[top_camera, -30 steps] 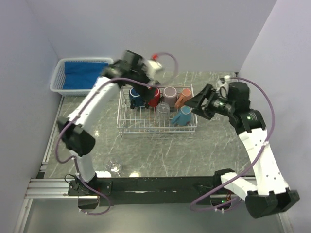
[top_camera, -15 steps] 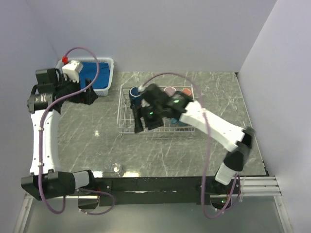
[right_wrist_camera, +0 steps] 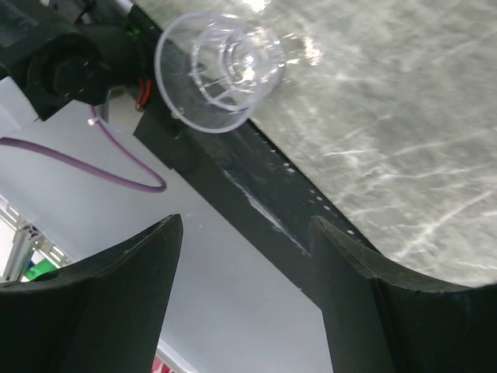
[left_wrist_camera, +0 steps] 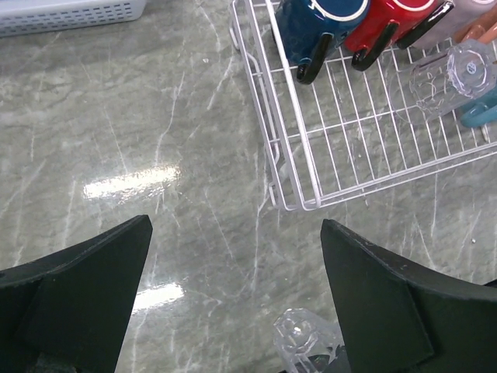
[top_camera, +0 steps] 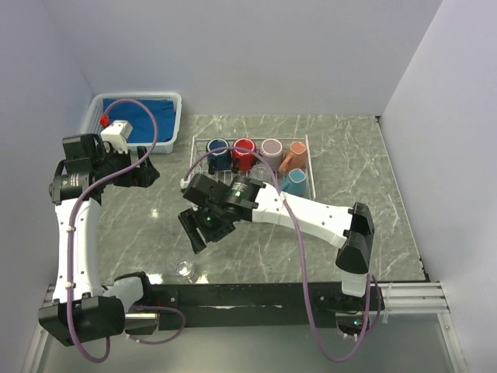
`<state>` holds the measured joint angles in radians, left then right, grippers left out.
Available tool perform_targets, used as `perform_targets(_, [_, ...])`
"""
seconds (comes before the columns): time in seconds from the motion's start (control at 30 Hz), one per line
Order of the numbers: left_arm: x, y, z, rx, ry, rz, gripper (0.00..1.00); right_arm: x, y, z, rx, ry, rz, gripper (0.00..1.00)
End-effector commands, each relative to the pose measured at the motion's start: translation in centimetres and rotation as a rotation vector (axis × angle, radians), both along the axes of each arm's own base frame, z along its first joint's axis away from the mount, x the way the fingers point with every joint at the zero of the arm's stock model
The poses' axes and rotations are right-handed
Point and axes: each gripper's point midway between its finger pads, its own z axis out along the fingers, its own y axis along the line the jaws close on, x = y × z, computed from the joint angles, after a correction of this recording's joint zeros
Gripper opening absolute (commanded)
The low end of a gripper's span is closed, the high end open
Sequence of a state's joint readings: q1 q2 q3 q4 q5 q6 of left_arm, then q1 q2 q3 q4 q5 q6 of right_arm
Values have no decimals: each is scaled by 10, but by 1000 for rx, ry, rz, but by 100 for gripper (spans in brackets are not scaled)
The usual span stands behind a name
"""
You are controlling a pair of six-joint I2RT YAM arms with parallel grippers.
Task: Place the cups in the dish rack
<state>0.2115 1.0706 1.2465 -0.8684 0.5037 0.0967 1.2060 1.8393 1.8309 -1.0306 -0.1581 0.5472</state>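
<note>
Grey marble table [top_camera: 365,171], plain walls [top_camera: 233,54]. Right fingers [right_wrist_camera: 93,295] apart, nothing between them. Right gripper [top_camera: 194,229] hangs over the table just in front of the dish rack [left_wrist_camera: 342,155], not touching the loose glass cup [right_wrist_camera: 221,70] near the table's front edge. Left fingers [left_wrist_camera: 78,287] wide apart, empty. Left gripper [top_camera: 147,172] over bare table left of the rack. In the rack: navy mug [top_camera: 218,154], red mug [top_camera: 245,153], mauve mug [top_camera: 271,149], salmon mug [top_camera: 293,158], light blue mug [top_camera: 293,181], second glass cup [left_wrist_camera: 454,78] on the grid.
</note>
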Motion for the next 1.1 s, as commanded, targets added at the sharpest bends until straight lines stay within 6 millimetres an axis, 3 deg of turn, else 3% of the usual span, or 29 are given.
perform_targets(0.0, [8,0,13,-26,-52,17,97,-13,30,-4,36,8,21,73])
perform_targets(0.23, [1,-9,22,-36,-61,-45,96,-16,68,-31,3,19,27,73])
perform_targets(0.33, [-1,-13,29,-42,-87,-65,96,-12,76,-39,-13,15,23,72])
perform_targets(0.73, [-2,-19,36,-64,-83,-102,96,7,55,-77,-86,7,-50,71])
perform_targets(1.07, [-4,-22,41,-77,-92,-116,97,7,58,-93,-94,24,-50,68])
